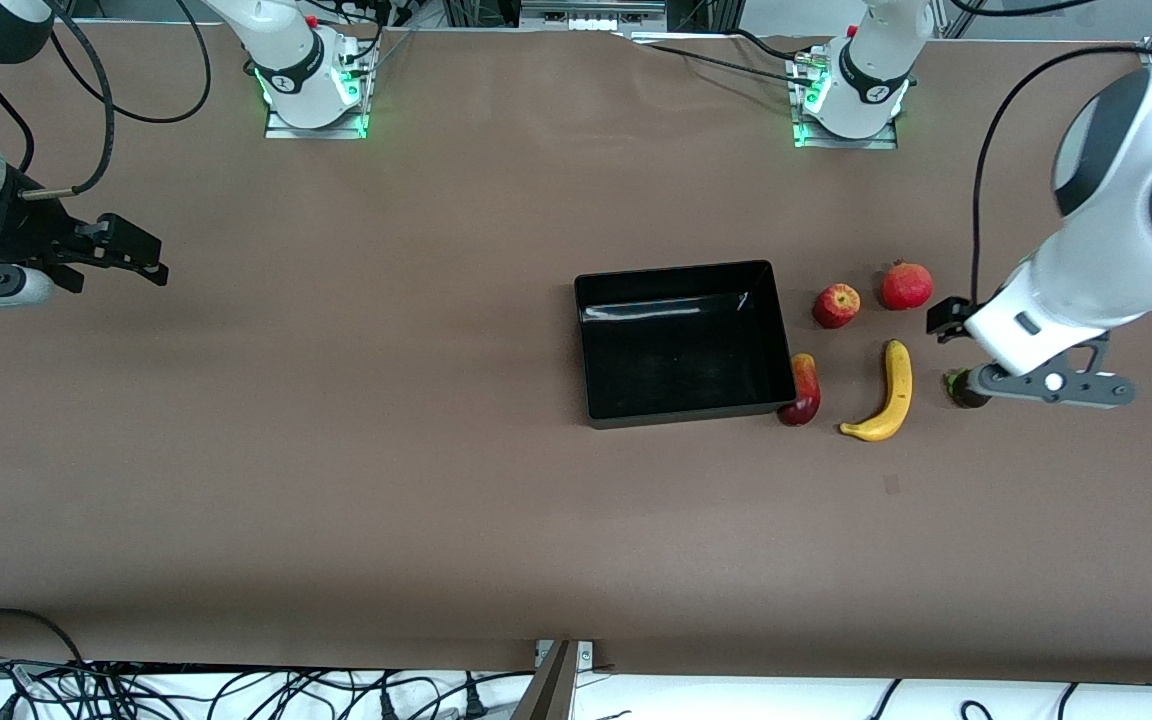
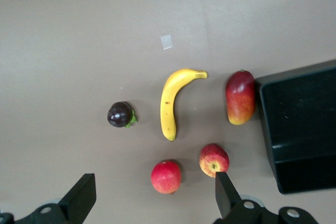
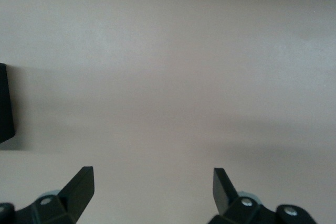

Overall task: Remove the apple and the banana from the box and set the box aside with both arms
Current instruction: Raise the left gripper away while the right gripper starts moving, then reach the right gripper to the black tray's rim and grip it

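- Left hand (image 2: pixel 152 195): fingers spread wide, holding nothing, up over the fruit at the left arm's end of the worktop (image 1: pixel 336 480).
- Right hand (image 3: pixel 152 190): wide open, empty, waiting over the right arm's end.
- Banana (image 1: pixel 886 392) and apple (image 1: pixel 836 305) lie on the worktop beside the empty black box (image 1: pixel 681 340), toward the left arm's end.

Surface (image 1: pixel 336 450) is plain matte brown. Box (image 1: pixel 681 405) is glossy black with white glare streaks. Banana (image 1: pixel 891 395) is yellow with faint brown specks, apple (image 1: pixel 836 305) red with yellow patches. Oblong fruit (image 1: pixel 802 392) against the box runs red to yellow-orange; round fruit (image 1: pixel 906 286) is solid red; small one (image 2: pixel 121 114) is dark purple with a green leaf. Arms (image 1: pixel 1126 230) are white with grey joints and black fingers (image 2: pixel 81 198); bases glow green.
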Action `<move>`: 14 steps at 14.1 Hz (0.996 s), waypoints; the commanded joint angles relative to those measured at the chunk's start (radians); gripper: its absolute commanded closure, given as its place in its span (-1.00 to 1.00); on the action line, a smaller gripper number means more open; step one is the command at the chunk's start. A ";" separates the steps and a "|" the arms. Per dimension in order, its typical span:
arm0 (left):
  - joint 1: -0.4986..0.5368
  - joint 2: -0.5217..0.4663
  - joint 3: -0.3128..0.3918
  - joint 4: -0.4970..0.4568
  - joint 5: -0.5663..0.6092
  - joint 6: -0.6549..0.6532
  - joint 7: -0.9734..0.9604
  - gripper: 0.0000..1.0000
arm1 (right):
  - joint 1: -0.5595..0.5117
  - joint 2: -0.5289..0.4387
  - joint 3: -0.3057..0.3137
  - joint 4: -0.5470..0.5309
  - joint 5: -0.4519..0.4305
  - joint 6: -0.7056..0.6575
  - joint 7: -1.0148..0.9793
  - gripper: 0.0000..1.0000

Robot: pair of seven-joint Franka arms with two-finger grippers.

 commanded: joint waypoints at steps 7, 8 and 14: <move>-0.421 -0.264 0.631 -0.275 -0.247 0.235 0.154 -1.00 | 0.057 0.009 0.000 -0.003 -0.006 0.013 -0.012 -1.00; -0.435 -0.276 0.646 -0.292 -0.247 0.246 0.154 -1.00 | 0.092 0.026 0.000 -0.006 -0.014 -0.048 -0.009 -1.00; -0.423 -0.278 0.640 -0.286 -0.274 0.238 0.156 -1.00 | 0.298 0.157 0.000 -0.006 0.005 0.062 0.201 -1.00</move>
